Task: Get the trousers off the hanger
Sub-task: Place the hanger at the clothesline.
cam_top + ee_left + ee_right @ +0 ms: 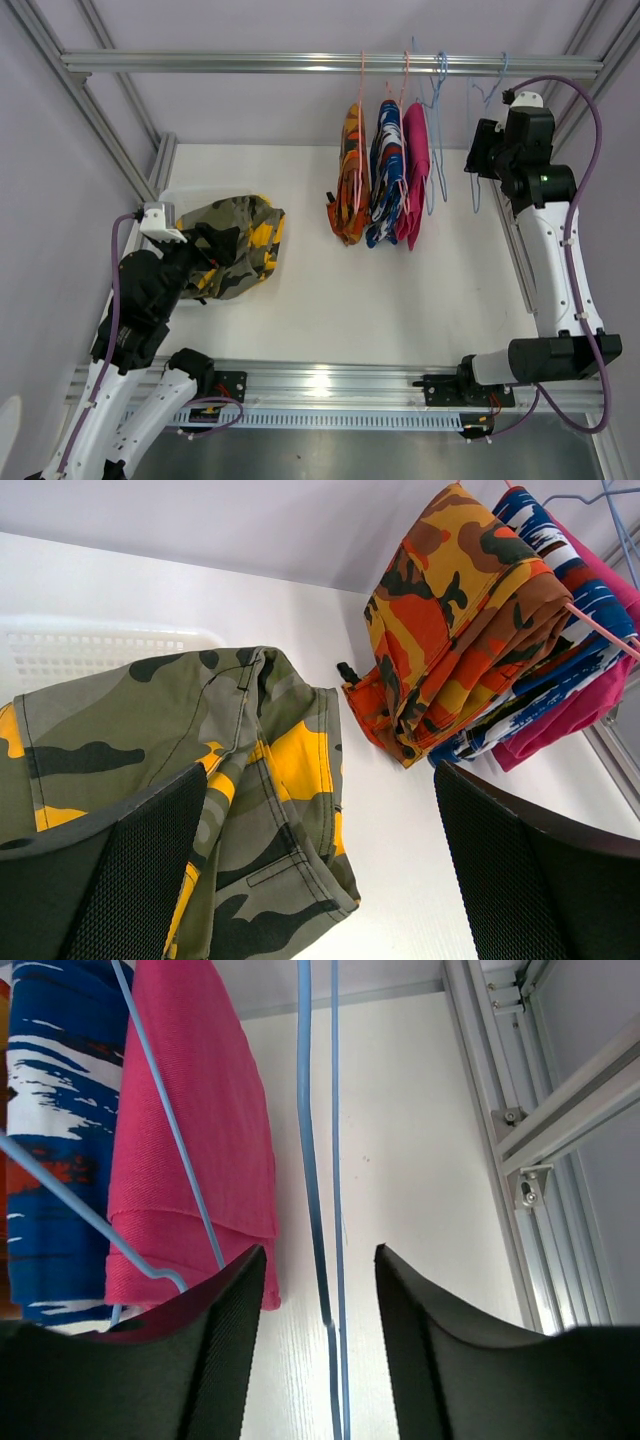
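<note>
Olive-yellow camouflage trousers [235, 245] [200, 770] lie heaped over a white basket [170, 200] at the left. My left gripper [197, 255] [315, 810] hovers open at their near edge and holds nothing. Orange patterned trousers [352, 175] [460, 610], blue-red-white trousers [386, 170] [50, 1110] and magenta trousers [415, 170] [190, 1110] hang on hangers from the rail [330, 62]. At the far right, my right gripper [482, 150] [320, 1260] is open. The wire of a bare blue hanger [318, 1160] runs between its fingers without touching them.
A second bare blue hanger [438, 140] hangs between the magenta trousers and my right gripper. Aluminium frame posts [540, 1140] stand close on the right of that gripper. The white tabletop [400, 300] stretches below the hanging clothes.
</note>
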Available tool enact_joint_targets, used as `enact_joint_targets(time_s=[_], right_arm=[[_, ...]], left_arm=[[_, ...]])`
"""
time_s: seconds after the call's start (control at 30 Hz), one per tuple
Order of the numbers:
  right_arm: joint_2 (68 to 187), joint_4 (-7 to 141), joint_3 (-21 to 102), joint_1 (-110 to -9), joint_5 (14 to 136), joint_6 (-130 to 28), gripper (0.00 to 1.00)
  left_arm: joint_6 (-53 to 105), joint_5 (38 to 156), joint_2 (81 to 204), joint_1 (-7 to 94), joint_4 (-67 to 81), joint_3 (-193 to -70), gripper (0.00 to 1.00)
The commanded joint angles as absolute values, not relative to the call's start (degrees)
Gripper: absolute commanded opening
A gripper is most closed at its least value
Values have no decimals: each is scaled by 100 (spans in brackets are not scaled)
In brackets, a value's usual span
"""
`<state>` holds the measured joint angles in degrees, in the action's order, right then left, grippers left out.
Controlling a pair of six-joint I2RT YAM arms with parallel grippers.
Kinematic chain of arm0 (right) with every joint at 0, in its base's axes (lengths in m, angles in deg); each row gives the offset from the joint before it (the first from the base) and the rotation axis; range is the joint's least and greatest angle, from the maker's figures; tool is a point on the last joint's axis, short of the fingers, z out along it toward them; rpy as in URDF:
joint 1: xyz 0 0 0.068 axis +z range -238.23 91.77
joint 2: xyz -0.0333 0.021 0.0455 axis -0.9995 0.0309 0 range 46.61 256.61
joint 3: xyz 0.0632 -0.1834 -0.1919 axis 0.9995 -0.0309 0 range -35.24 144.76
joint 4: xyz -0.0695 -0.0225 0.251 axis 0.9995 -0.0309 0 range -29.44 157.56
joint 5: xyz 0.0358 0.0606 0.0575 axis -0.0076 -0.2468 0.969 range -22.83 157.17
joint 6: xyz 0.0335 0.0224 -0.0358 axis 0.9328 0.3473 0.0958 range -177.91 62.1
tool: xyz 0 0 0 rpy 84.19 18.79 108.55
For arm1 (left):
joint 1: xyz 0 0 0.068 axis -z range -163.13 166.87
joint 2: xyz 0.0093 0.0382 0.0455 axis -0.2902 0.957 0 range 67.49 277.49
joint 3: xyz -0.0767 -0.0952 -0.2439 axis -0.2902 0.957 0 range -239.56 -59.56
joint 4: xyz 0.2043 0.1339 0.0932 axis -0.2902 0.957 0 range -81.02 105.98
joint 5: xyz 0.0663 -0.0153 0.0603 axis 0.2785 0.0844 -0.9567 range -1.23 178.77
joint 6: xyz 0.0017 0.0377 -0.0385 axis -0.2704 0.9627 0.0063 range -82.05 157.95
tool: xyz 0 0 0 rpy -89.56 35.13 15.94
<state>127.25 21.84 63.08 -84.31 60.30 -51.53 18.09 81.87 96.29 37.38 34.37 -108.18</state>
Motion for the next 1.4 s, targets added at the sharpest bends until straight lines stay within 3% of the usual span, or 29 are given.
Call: enact_joint_targets(time_s=[0.0,0.23,0.4,0.57,0.67,0.87,1.37], right_arm=[[12396,2107,6363,-8454,5961,-5096,53],[12009,1799,6635,-8454,5803,-5052,60],[11693,1728,6838,-8340,5390,-4991,59],[11604,1869,7066,-8024,5390,-4955,41],[11824,1930,7294,-7576,5040,-5061,36],[12482,1983,7734,-6925,4476,-5315,35],[13318,2353,7963,-6907,4809,-5448,34]], left_arm=[[1870,8191,9606,3787,3315,-10825,99],[1888,8165,9614,3805,3315,-10842,99],[1879,8165,9588,3814,3315,-10834,99],[1888,8182,9597,3849,3315,-10834,99],[1897,8156,9614,3867,3315,-10834,100],[1923,8086,9623,3893,3324,-10825,99],[1985,7972,9685,3928,3342,-10825,99]])
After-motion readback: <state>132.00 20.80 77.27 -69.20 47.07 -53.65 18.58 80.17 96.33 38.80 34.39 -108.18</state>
